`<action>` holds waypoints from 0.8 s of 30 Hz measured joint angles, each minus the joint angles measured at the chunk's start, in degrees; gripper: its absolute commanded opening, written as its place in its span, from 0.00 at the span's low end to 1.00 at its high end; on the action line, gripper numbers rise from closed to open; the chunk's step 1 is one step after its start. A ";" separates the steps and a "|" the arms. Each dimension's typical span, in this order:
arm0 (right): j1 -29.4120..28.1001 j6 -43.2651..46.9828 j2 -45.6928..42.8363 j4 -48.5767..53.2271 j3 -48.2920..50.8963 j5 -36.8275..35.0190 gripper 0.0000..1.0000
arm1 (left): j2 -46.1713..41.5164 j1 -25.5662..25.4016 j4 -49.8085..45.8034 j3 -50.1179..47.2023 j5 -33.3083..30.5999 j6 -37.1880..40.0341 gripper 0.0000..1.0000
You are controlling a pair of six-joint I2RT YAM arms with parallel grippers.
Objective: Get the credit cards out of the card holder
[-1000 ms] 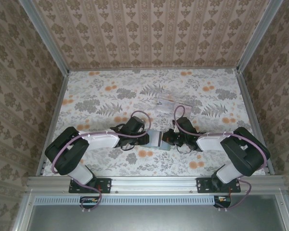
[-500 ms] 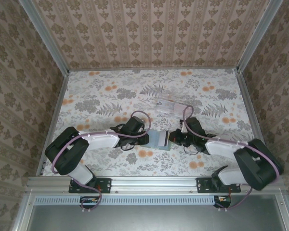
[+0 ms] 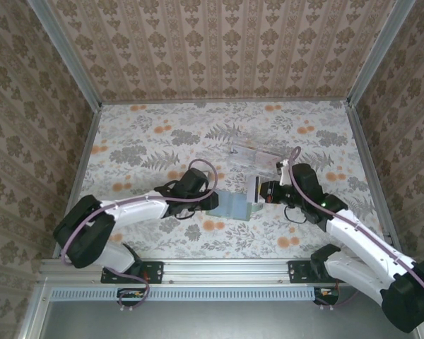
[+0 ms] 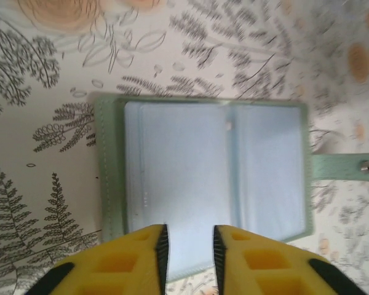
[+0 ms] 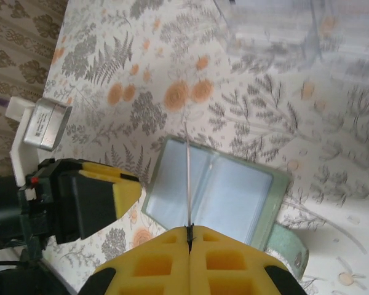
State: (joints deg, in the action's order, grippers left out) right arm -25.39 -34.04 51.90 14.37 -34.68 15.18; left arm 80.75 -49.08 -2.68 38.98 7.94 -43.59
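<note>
Plate: withdrawal of a card. My right pincer [image 5: 189, 228] is pressed together on one credit card [image 5: 188, 184], seen edge-on as a thin pale line standing over the card holder [image 5: 234, 200]. The holder lies open and flat on the tabletop [image 3: 148, 141] between my two arms, both blue-grey panels facing up and its snap strap [image 4: 343, 167] stretched out to one side. My left pincer [image 4: 189, 244] hovers at the holder's near edge, narrowly spread, with nothing between its pads. The card looks free of the slots, though I cannot tell this for certain. To do the step well, I judge that I should draw the card along its own plane so that no corner catches a slot lip. I should keep the pinch firm, since so thin a card pivots easily. The left pincer should stay low, ready to pin the holder if it lifts. The clear tray [image 5: 277, 31] beyond seems a likely set-down place. Whether more cards remain inside I cannot tell.
</note>
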 measured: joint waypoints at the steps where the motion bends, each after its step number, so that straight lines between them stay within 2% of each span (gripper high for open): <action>1: -0.17 1.44 0.28 1.36 -1.79 -0.90 0.00 | -1.66 0.00 -0.42 0.00 -0.33 0.07 0.44; 6: -4.70 10.73 6.03 7.32 -12.31 -8.00 0.00 | -12.11 0.00 -1.92 -1.25 -3.48 0.33 0.72; 9: -7.78 17.35 12.52 10.32 -19.91 -12.20 0.00 | -20.11 0.00 -2.58 -4.22 -5.75 0.24 0.99; 18: -10.97 39.10 31.01 17.51 -37.62 -22.25 0.00 | -41.59 0.07 -9.01 -14.47 -11.45 -1.01 1.00; 24: -12.92 52.00 40.61 20.63 -45.27 -28.11 0.00 | -55.69 0.50 -14.67 -19.10 -14.12 -2.58 1.00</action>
State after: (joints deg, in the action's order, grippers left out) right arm -38.30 17.96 92.51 35.00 -79.94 -12.93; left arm 25.06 -48.58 -17.34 19.88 -6.17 -46.17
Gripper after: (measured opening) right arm 0.065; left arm 0.998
